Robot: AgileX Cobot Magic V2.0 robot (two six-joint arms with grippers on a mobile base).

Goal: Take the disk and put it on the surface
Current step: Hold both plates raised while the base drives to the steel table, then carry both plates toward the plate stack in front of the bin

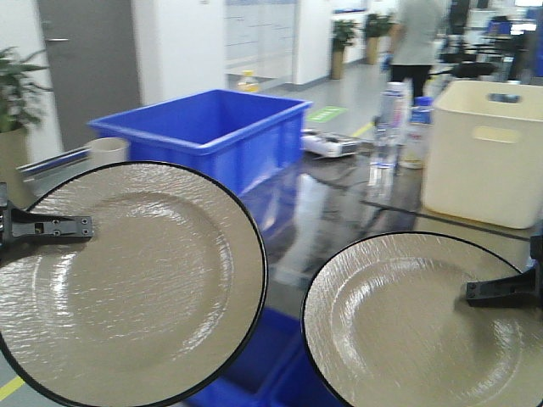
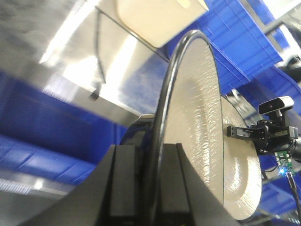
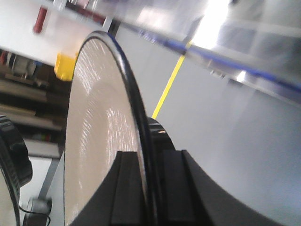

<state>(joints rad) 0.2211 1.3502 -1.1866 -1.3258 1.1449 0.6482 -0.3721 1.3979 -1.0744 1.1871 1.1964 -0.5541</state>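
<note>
Disk, left (image 1: 127, 280): beige textured plate with black rim, held on edge, face toward front camera, filling lower left of that view; left and bottom rim clipped by frame edge. Clamped at its outer rim by left gripper (image 1: 85, 225), fingers (image 2: 124, 186) pressed either side of rim in left wrist view; gripper body mostly out of frame. Disk, right (image 1: 416, 326): same make, likewise on edge, lower and right portions cut off; pinched at its rim by right gripper (image 1: 472, 292), jaws closed on rim in right wrist view. Both disks side by side, apart, raised in front of surface (image 1: 339, 203), dark and glossy, largely hidden behind them; contact with it not discernible. Beyond: blue crate (image 1: 212, 127), cream bin (image 1: 488, 153), bottles (image 1: 399, 127), all blurred. Second blue crate (image 1: 263, 365) low between disks, mostly covered. Wrist-view backgrounds smeared, hard to make out.
</note>
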